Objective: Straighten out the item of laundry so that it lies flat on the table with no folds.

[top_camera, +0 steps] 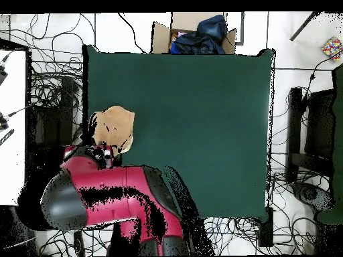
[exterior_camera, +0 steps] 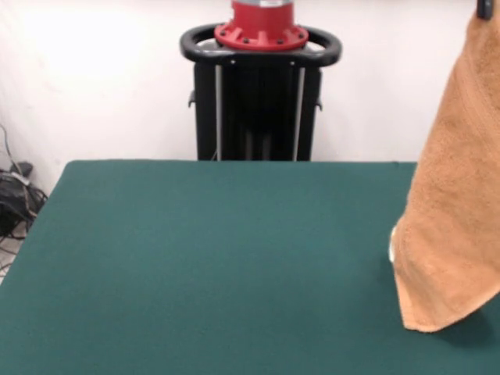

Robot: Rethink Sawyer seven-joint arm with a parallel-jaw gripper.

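Note:
The orange-tan towel (exterior_camera: 453, 195) hangs lengthwise from the top right corner of the front view. Its lowest corner (exterior_camera: 426, 324) reaches down to the dark green table (exterior_camera: 203, 266) near the right edge. A small white tag (exterior_camera: 391, 248) shows on its left edge. Only a dark tip of my gripper (exterior_camera: 485, 8) shows at the towel's top, shut on the towel. In the overhead view the towel (top_camera: 115, 127) is a bunched patch at the table's (top_camera: 201, 120) left side, just beyond the end of my red and black arm (top_camera: 100, 191).
The robot's black pedestal with its red base (exterior_camera: 260, 94) stands behind the table's far edge. In the overhead view a cardboard box of dark clothes (top_camera: 194, 33) sits beyond the table's top edge. Cables (top_camera: 47, 100) lie on the floor all round.

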